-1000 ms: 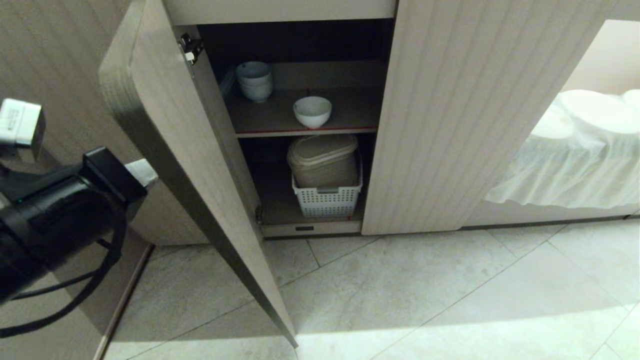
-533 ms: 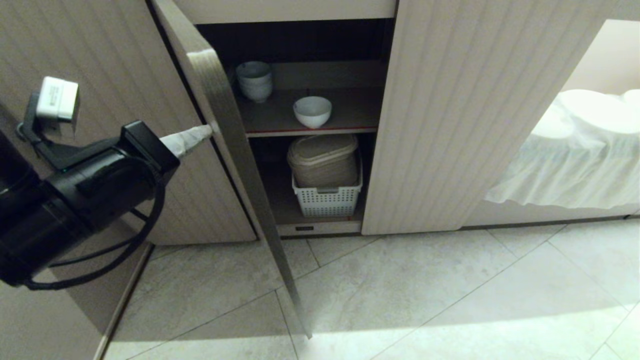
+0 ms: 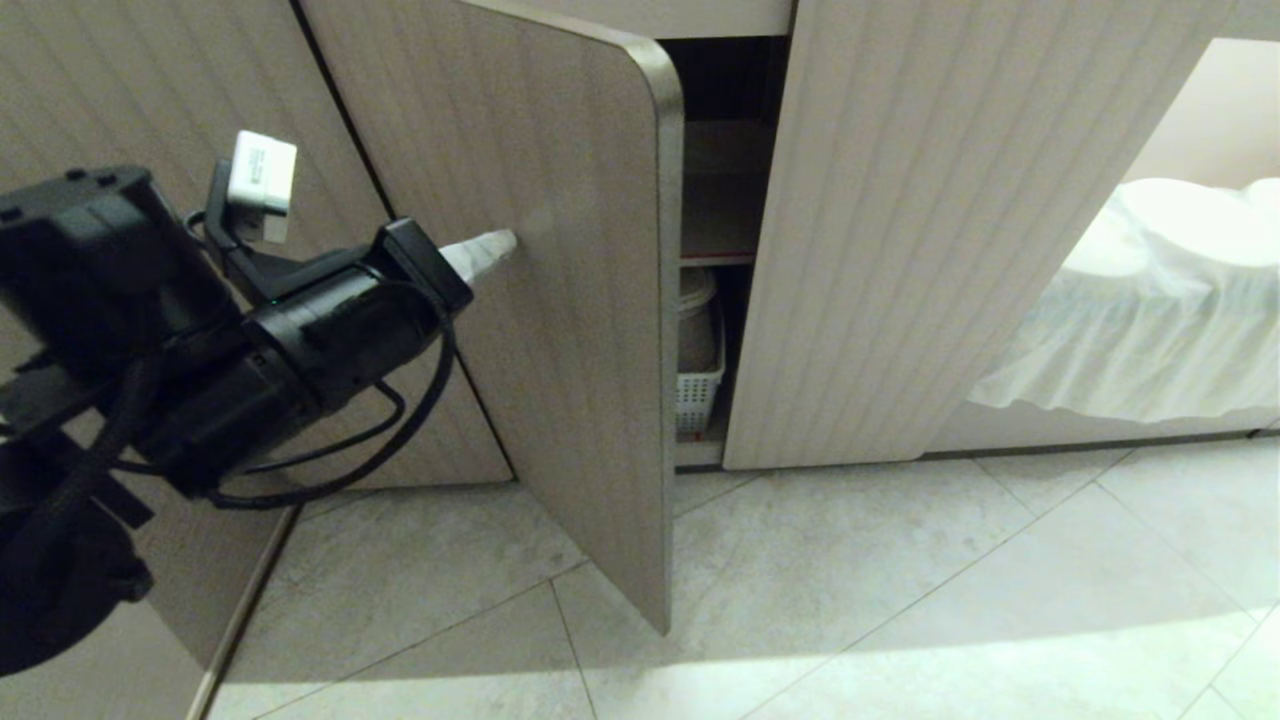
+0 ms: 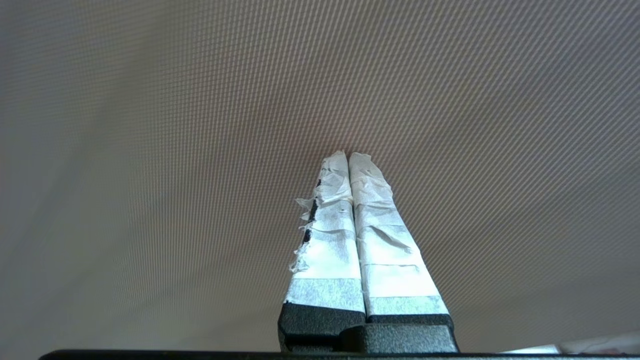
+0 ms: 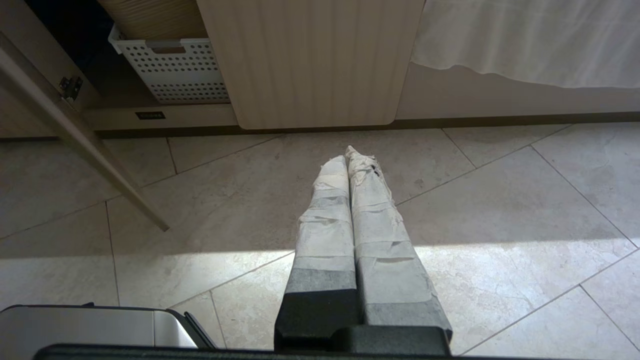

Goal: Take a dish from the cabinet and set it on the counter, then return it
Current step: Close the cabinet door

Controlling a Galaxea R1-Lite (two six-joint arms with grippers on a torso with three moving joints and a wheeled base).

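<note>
The cabinet is low and beige with ribbed doors. Its left door stands about half open. My left gripper is shut and empty, and its taped tips press against that door's outer face. The dish is hidden behind the door. Through the gap I see only a shelf's red edge and part of a white basket. The counter is out of view. My right gripper is shut and empty, hanging parked above the floor tiles in front of the cabinet.
In the right wrist view the perforated white basket sits on the cabinet's bottom shelf, with the left door's lower edge jutting over the tiled floor. A white cloth hangs to the right of the cabinet.
The left door has swung from wide open to about half open, with my shut left gripper moving rightward against its outer face. The bowls on the shelf have gone from view.
</note>
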